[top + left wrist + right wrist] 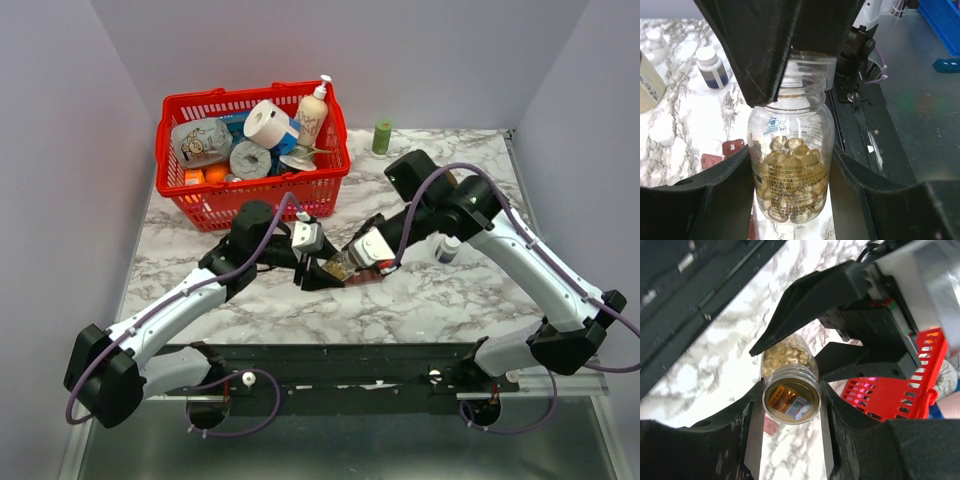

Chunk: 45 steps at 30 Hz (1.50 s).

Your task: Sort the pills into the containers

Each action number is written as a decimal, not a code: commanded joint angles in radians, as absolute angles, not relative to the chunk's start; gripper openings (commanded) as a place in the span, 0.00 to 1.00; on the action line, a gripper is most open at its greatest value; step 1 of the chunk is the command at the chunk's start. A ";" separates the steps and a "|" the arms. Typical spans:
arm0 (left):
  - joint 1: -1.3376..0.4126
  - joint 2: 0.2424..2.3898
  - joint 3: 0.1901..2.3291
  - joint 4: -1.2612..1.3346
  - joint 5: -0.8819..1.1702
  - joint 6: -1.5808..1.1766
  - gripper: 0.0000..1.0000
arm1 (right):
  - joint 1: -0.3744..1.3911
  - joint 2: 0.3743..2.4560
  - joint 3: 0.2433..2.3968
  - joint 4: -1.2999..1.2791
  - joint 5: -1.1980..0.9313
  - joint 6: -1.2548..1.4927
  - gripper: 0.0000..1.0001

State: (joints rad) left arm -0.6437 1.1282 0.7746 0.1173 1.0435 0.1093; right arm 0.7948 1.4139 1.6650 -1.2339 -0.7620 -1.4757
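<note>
Presently a clear plastic bottle [790, 125] of tiny amber pills [790, 150] is clamped by the left gripper [790, 195] at its body and the right gripper [791, 407] at its capped neck. Were it tipped too sharply once open, pills could be spilled past the dark maroon compartment strip [732, 147] lying below.

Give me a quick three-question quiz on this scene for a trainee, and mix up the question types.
1. True or false: the bottle is capped.
2. What holds the bottle? A) left gripper only B) right gripper only C) both
3. Fill in: the basket is coloured ___.
Key: 1 true; 2 C; 3 red.
</note>
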 commanded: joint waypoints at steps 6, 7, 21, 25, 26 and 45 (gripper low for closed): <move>-0.647 1.045 0.726 0.132 1.012 0.186 0.00 | 0.727 1.385 1.688 -1.138 -1.063 -1.117 0.27; -0.649 1.045 0.724 0.132 1.012 0.181 0.00 | 0.727 1.379 1.680 -1.132 -1.065 -1.109 0.27; -0.661 1.002 0.695 -0.058 0.761 0.382 0.00 | 0.421 1.313 1.381 -0.812 -0.467 -0.463 0.30; -0.672 0.999 0.693 -0.084 0.727 0.414 0.00 | 0.341 1.344 1.227 -0.700 -0.334 -0.453 0.31; -0.673 0.999 0.687 -0.081 0.724 0.417 0.00 | 0.313 1.365 1.197 -0.643 -0.318 -0.443 0.31; -0.753 1.125 0.663 -0.036 0.663 0.388 0.00 | 0.261 1.606 1.020 -0.465 -0.241 -0.380 0.55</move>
